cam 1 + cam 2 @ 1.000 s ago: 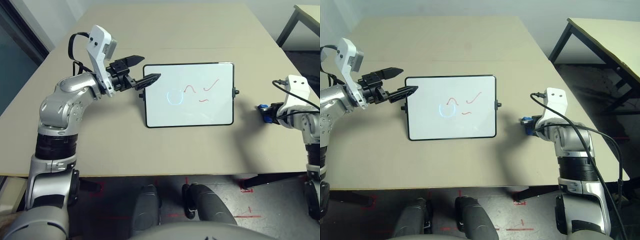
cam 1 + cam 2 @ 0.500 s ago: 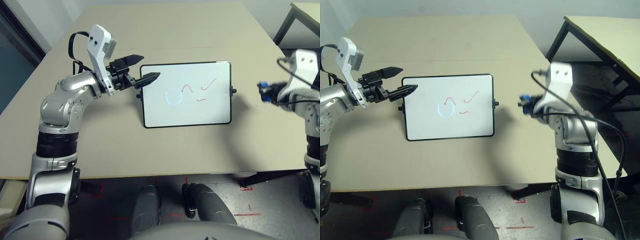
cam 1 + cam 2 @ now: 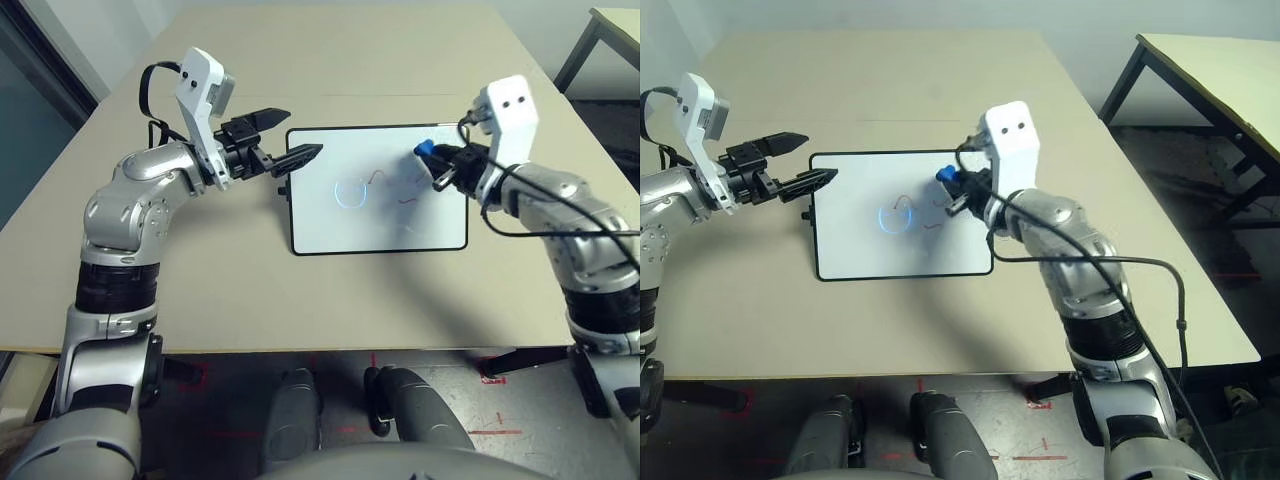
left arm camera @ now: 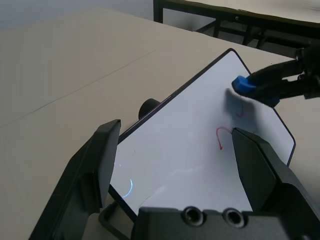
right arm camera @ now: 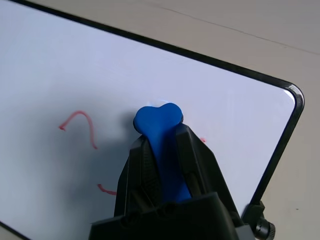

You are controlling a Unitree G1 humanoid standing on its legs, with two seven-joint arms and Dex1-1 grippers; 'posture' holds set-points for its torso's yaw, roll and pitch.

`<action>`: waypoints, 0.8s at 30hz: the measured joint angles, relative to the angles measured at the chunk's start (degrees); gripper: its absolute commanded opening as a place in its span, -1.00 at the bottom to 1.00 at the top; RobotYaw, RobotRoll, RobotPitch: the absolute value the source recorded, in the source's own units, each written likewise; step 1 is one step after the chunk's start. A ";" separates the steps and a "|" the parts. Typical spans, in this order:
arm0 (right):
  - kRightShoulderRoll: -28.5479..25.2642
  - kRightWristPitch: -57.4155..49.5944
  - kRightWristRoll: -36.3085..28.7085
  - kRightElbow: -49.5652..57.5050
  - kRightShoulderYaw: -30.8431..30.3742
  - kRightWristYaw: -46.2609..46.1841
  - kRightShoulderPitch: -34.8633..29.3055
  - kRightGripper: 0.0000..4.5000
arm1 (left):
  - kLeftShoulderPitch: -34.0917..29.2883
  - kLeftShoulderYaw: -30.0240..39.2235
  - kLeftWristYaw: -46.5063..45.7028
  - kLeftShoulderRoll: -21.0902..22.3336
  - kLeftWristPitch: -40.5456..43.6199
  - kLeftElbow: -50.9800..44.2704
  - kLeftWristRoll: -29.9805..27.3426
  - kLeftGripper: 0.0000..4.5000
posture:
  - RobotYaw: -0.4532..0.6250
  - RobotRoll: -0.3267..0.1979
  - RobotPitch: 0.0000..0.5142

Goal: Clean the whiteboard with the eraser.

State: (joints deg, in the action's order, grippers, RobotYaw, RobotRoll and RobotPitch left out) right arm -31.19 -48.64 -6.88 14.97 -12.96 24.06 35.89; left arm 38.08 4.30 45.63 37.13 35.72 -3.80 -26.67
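Right tool with eraser, now over whiteboard.

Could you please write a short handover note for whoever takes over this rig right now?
Right gripper: shut on the eraser, holding it over the whiteboard near its far right corner, above the red marks.
Left gripper: open, empty, hovering at the whiteboard's far left corner, by the side knob.
Whiteboard: propped at a tilt on the table.
Done: eraser picked up and brought to the board.
Left: red strokes remain on the board; I cannot tell whether wiping has started.
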 measured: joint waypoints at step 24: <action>4.80 3.05 5.02 -1.55 -2.17 2.49 -2.94 -0.73 | 0.77 -0.10 0.08 0.12 0.07 0.03 0.07 1.00 | -0.15 0.25 -0.56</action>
State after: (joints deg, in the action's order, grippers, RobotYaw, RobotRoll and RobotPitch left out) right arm -26.39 -45.59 -1.86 13.42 -15.13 26.55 32.96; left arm 38.85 4.20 45.71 37.26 35.79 -3.77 -26.60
